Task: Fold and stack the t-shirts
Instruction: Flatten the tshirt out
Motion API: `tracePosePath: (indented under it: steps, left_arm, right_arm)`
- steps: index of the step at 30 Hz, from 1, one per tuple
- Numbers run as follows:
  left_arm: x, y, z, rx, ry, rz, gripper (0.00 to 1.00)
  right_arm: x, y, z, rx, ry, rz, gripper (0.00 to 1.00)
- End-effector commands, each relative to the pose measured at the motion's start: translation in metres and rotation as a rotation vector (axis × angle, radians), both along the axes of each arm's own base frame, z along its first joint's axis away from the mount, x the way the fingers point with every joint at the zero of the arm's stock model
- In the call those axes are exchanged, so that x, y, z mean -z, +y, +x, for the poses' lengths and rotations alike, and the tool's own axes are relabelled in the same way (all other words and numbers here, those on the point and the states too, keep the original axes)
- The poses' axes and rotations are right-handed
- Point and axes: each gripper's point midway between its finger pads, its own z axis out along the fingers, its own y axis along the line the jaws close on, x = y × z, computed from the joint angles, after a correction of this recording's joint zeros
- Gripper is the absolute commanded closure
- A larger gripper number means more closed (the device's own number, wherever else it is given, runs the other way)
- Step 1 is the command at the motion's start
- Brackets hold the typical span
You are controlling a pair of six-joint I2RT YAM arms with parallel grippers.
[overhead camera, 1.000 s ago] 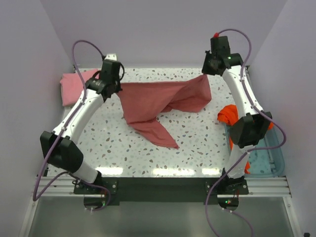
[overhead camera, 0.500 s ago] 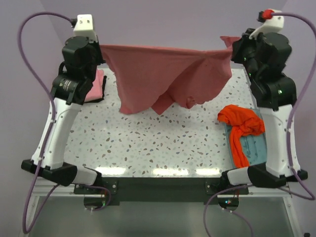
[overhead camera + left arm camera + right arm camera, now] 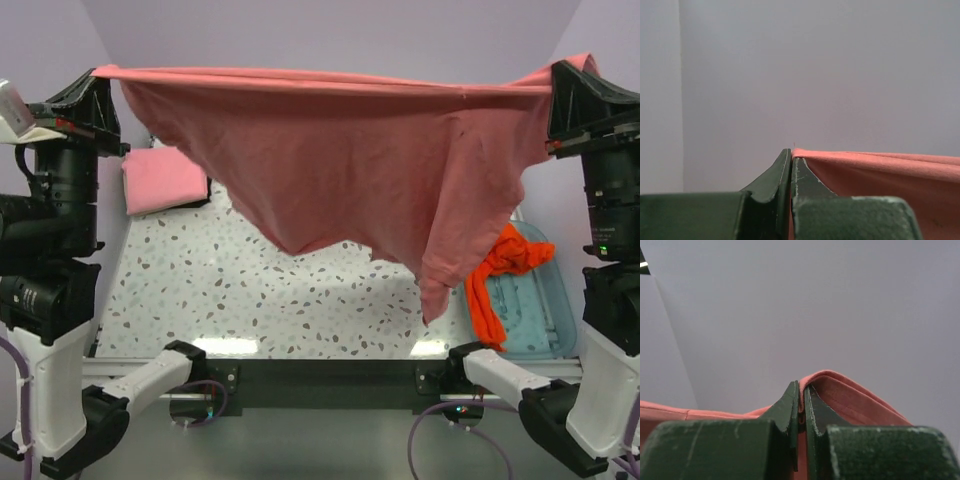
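Observation:
A dusty rose-red t-shirt [image 3: 350,170] hangs stretched high above the table between my two grippers, its top hem taut and its lower part drooping to a point at the right. My left gripper [image 3: 98,75] is shut on its left corner, and the wrist view shows cloth [image 3: 880,170] pinched at the jaw tips [image 3: 791,152]. At the right corner my right gripper [image 3: 560,72] is shut, with a fold of cloth [image 3: 850,395] over its tips [image 3: 802,387]. A folded lighter pink t-shirt [image 3: 163,180] lies at the table's back left. A bright orange t-shirt [image 3: 498,275] drapes over the tray.
A pale blue see-through plastic tray [image 3: 545,320] sits at the table's right edge under the orange cloth. The speckled white table [image 3: 230,290] lies below the hanging shirt. Purple walls close in the back and sides.
Both arms have risen and spread apart, lifting the rose-red shirt from low over the table to a wide, taut hang near the camera.

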Motion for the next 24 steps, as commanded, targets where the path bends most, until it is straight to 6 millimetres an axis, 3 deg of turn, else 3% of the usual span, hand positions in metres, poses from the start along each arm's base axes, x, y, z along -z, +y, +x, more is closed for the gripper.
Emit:
tracePosePath:
  steps: [1,3,6,7,8,10,11,12,13,15,16,18,21,24]
  left_arm:
    - [-0.014,0.027,-0.007,-0.128,-0.077,-0.063,1.00]
    - [-0.003,0.016,0.009,-0.096,-0.044,-0.034,1.00]
    - [0.026,-0.010,0.051,-0.032,0.070,0.032,1.00]
    - [0.044,-0.021,0.078,-0.022,0.139,0.058,1.00]
    - [0.057,-0.028,0.091,-0.010,0.195,0.085,1.00]
    - [0.092,-0.041,0.128,-0.007,0.309,0.144,1.00]
    - [0.106,-0.044,0.141,-0.015,0.348,0.167,1.00]
    - [0.119,-0.045,0.152,-0.031,0.386,0.187,1.00]
    - [0.144,-0.049,0.175,-0.042,0.452,0.217,1.00]
    - [0.169,-0.053,0.195,-0.046,0.505,0.272,1.00]
    - [0.192,-0.054,0.214,-0.050,0.556,0.297,1.00]
    - [0.202,-0.056,0.229,-0.044,0.584,0.303,1.00]
    - [0.210,-0.054,0.251,-0.052,0.608,0.300,1.00]
    - [0.186,-0.049,0.251,-0.072,0.567,0.308,1.00]
  right_arm:
    - [-0.036,-0.028,-0.008,0.144,-0.116,0.039,1.00]
    - [-0.041,-0.030,-0.005,0.158,-0.122,0.033,1.00]
    - [-0.026,-0.031,0.030,0.215,-0.055,0.004,1.00]
    - [-0.019,-0.030,0.041,0.226,-0.027,-0.012,1.00]
    - [-0.006,-0.024,0.066,0.229,0.025,-0.027,1.00]
    - [0.013,-0.018,0.092,0.233,0.087,-0.080,1.00]
    - [0.036,-0.010,0.122,0.226,0.156,-0.105,1.00]
    - [0.049,-0.006,0.137,0.218,0.191,-0.118,1.00]
    - [0.078,0.002,0.167,0.210,0.269,-0.144,1.00]
    - [0.109,0.012,0.193,0.182,0.357,-0.145,1.00]
    - [0.123,0.015,0.203,0.174,0.391,-0.147,1.00]
    - [0.146,0.024,0.225,0.153,0.444,-0.151,1.00]
    - [0.156,0.030,0.243,0.143,0.469,-0.148,1.00]
    - [0.138,0.031,0.242,0.139,0.434,-0.141,1.00]
